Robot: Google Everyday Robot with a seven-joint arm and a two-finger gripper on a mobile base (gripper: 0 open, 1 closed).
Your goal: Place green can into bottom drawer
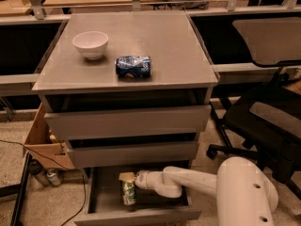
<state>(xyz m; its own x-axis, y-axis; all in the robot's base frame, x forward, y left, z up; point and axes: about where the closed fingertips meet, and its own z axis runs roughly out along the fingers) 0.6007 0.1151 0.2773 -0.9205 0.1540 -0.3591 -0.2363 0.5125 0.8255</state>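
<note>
The green can (128, 192) stands upright inside the open bottom drawer (141, 213), left of its middle. My gripper (128, 178) reaches in from the right on a white arm and sits at the top of the can, its tan fingertips over the can's rim. The can's lower body shows below the fingers. The drawer's front panel is at the bottom edge of the view.
A white bowl (90, 44) and a blue-and-white can (133, 67) lying on its side sit on the cabinet top (164, 41). Two upper drawers (127, 121) are slightly ajar. A cardboard box (43, 142) is at the left, a black office chair (268, 126) at the right.
</note>
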